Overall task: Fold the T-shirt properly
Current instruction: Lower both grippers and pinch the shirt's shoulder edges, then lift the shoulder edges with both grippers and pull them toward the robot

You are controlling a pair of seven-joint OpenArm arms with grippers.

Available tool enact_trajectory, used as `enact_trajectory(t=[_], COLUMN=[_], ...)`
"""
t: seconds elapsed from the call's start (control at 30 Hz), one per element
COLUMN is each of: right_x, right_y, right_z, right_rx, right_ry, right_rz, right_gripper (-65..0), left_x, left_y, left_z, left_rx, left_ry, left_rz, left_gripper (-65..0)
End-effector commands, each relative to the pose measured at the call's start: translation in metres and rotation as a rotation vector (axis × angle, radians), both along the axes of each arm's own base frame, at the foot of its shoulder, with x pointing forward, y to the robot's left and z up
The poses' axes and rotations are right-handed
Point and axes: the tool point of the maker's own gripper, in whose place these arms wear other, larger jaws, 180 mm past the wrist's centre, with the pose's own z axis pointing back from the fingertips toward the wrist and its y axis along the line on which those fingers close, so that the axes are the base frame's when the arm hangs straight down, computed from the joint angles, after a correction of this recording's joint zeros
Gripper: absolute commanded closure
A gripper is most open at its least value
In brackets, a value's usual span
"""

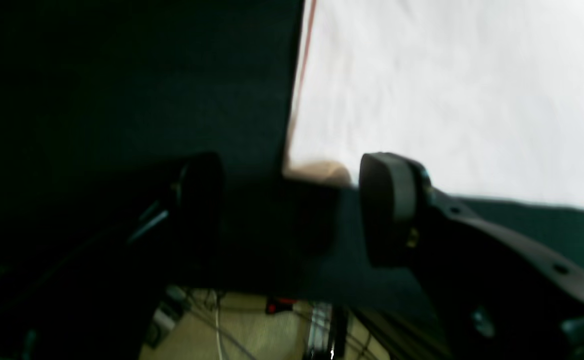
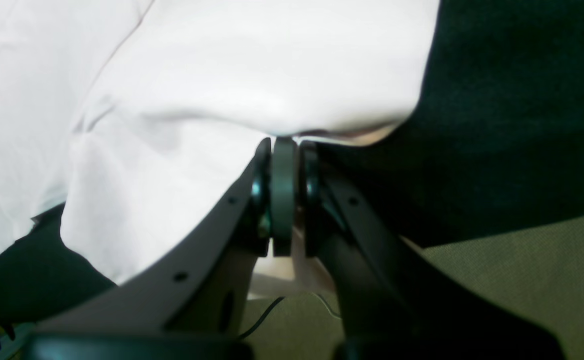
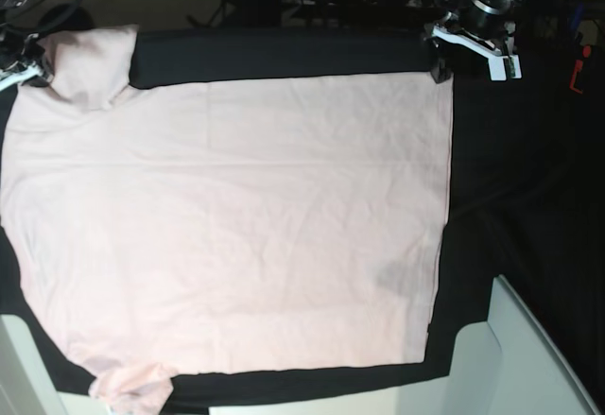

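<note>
The T-shirt (image 3: 236, 226) corner was found just beyond the wide left gripper (image 1: 292, 210); the right gripper (image 2: 284, 150) was clamped on its sleeve.

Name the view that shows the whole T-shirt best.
The base view: the T-shirt lies spread over the black cloth, most edges visible. The left wrist view shows one corner only; the right wrist view shows a pinched fold.

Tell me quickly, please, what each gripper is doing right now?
Left gripper: open, holding nothing, at the corner of the T-shirt.
Right gripper: shut on the T-shirt's edge.
</note>
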Motion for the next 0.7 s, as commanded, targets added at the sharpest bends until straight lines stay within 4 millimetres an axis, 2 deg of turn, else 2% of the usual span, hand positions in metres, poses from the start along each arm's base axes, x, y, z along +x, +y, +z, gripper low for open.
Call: enact_trajectory(t=[0.0,0.2,0.33,0.57,0.67], right_x=[-0.008,-0.008,-0.008,-0.008,-0.008], right_y=[0.002,0.002,0.002,0.002,0.002], right_z=[-0.003,-0.003,-0.003,-0.003,-0.003], right_rx=[0.004,0.004,0.004,0.004,0.004], right_ry=[0.040,0.040,0.040,0.040,0.040], right_rz=[0.024,0.024,0.024,0.024,0.024], right_gripper=[0.0,0.0,0.0,0.0,0.0], left_x=[-0.006,-0.003,0.008,0.017,0.017], left_y=[0.002,0.001,-0.001,-0.038,-0.049], left_z=[-0.006,-0.006,-0.004,-0.010,-0.011], left_rx=[0.001,-0.002,-0.007,-0.057,-0.070], left_ry=[0.039,0.034,0.014,0.014,0.018], left_rz=[-0.003,-0.001,-0.002,-0.086,-0.110], left_gripper=[-42.3,-42.3,-42.2,-42.0,-41.8])
